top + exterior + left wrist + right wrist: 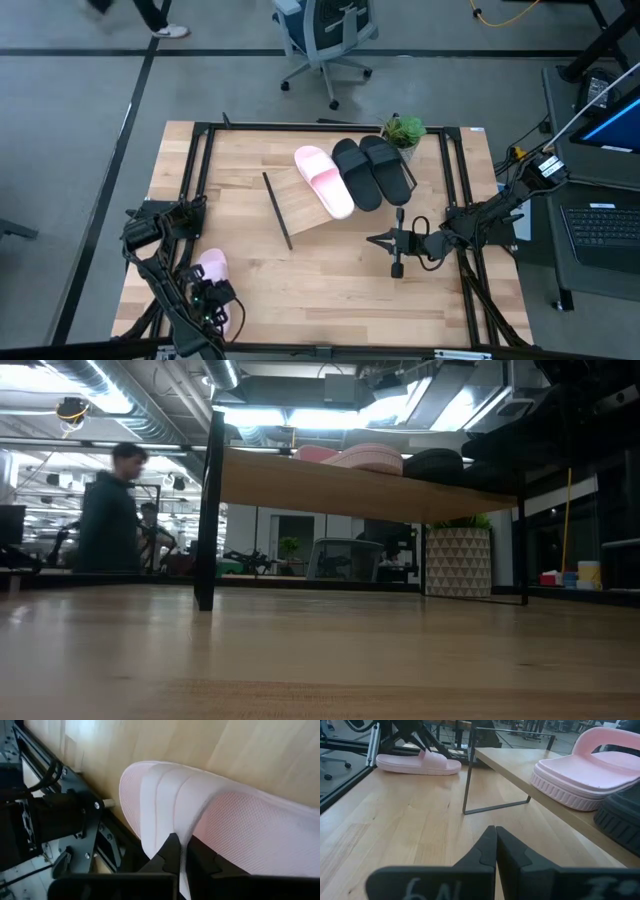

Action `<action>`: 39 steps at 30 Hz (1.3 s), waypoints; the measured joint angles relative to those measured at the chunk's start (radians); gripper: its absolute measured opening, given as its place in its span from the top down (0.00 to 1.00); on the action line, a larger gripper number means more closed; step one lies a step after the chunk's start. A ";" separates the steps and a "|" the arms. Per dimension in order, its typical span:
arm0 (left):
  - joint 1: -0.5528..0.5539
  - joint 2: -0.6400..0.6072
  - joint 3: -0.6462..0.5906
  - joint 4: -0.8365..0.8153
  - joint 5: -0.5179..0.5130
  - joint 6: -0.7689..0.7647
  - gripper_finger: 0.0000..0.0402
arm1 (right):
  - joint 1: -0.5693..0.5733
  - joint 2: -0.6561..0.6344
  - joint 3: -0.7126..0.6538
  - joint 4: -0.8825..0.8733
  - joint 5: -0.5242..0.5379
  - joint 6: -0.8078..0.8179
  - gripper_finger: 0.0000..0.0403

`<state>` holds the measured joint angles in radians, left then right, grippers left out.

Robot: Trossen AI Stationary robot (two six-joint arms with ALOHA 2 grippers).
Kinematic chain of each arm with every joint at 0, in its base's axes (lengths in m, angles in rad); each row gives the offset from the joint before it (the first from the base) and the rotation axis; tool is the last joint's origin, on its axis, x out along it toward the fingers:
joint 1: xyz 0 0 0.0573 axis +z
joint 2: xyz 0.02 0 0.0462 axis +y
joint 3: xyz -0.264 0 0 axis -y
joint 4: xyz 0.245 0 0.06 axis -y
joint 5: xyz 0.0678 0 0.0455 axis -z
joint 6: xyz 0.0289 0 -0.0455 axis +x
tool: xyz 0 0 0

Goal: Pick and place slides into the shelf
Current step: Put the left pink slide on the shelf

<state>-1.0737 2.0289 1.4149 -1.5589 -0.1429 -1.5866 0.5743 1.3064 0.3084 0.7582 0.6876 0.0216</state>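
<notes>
Left pincer (182, 851) clamps loose pink slide's (213, 272) edge at desk (330, 270) front-left corner; right pincer (385, 240) closed, empty, arm stretched low beside shelf (300, 205).

On the shelf (310, 205), mid-table: three slides side by side, one (324, 181) at the left and a pair (372, 170) to its right. Behind the shelf's right end, a plant (404, 131). Near the table's (330, 280) front left corner, well apart from the shelf, a fourth slide (214, 272) under the left gripper (212, 297); right of the shelf, the right gripper (381, 240).
</notes>
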 joint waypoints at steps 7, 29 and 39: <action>0.016 0.000 0.080 -0.010 -0.134 -0.009 0.99 | 0.000 0.000 0.000 0.001 0.000 0.000 0.98; 0.132 -0.013 0.253 -0.012 -0.254 0.156 1.00 | 0.000 0.000 0.000 0.016 0.000 0.000 0.98; 0.161 -0.152 0.272 -0.014 -0.440 0.234 1.00 | 0.000 0.000 0.000 0.018 0.000 0.000 0.98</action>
<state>-0.9131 1.8765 1.6867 -1.5726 -0.5824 -1.3528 0.5743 1.3064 0.3084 0.7764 0.6876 0.0212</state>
